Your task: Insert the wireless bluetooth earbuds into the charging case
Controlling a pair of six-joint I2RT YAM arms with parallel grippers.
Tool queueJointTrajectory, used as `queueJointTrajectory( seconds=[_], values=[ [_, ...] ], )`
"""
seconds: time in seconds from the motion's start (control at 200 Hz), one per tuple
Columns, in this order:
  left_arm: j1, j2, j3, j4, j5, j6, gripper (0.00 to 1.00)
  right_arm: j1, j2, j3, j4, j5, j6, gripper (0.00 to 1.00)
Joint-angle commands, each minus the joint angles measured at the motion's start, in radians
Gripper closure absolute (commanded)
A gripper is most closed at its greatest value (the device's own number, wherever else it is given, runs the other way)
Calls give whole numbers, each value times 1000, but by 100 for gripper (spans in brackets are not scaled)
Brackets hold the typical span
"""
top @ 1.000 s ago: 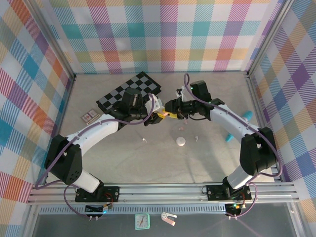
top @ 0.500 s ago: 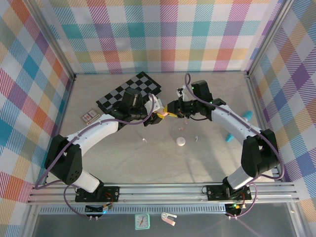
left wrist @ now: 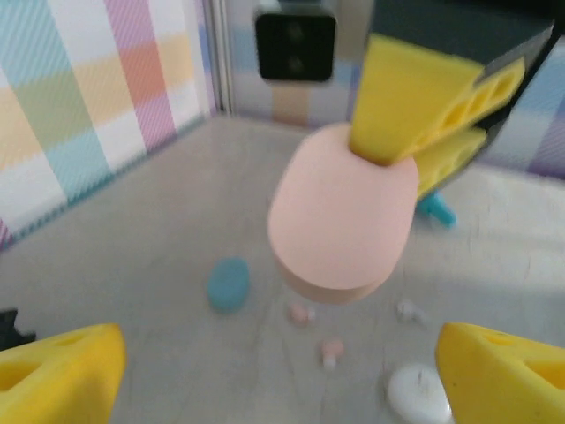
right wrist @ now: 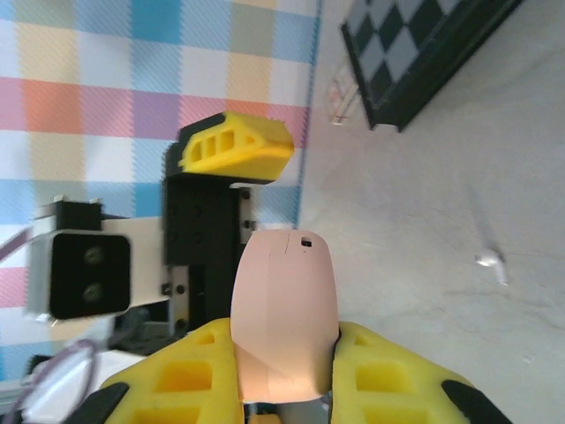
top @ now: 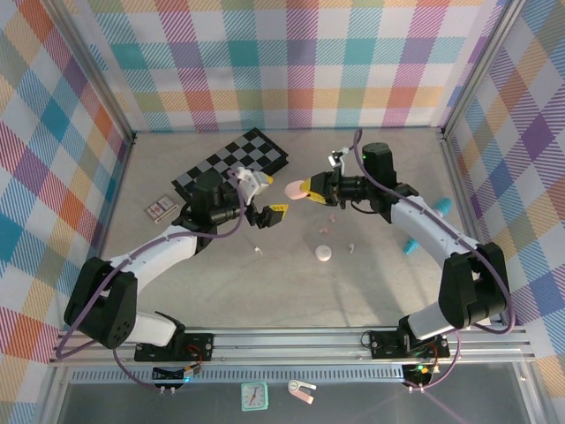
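A pink pebble-shaped charging case (top: pixel 291 189) hangs above the table, and my right gripper (top: pixel 308 190) is shut on one end of it. In the right wrist view the case (right wrist: pixel 284 300) stands pinched between the yellow pads of that gripper (right wrist: pixel 286 334). My left gripper (top: pixel 267 197) is open just left of the case, apart from it. In the left wrist view the case (left wrist: pixel 344 221) is straight ahead of the left gripper (left wrist: pixel 282 375). Two pink earbuds (left wrist: pixel 300 312) (left wrist: pixel 332 349) and a white earbud (left wrist: pixel 408 309) lie on the table below.
A white case (top: pixel 324 253) and a teal case (left wrist: pixel 229 284) lie on the table. Teal cylinders (top: pixel 409 246) rest by the right arm. A checkerboard (top: pixel 231 163) sits at the back left, with a small card (top: pixel 160 208) beside it. Another white earbud (top: pixel 257 251) lies nearer the front.
My left gripper has opened, let go of the pink case and drawn back to the left. My right gripper has shut on the case and now holds it alone.
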Motion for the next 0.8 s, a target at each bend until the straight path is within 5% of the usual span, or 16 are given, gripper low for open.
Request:
queueJointTrajectory(
  seconds=[0.0, 0.14, 0.245, 0.63, 0.795],
  values=[
    [28, 19, -54, 498, 70, -278, 8, -3, -26, -45, 293, -116, 209, 92],
    [50, 109, -69, 825, 74, -480, 8, 0, -23, -105, 597, -113, 451, 94],
    [46, 119, -40, 820, 106, -483, 7, 0, -33, -122, 720, -80, 564, 95],
    [19, 101, 13, 819, 145, -511, 9, 44, -73, -43, 707, -31, 612, 96],
    [3, 107, 21, 815, 159, -495, 23, 57, -75, -13, 655, -20, 611, 96]
  ],
)
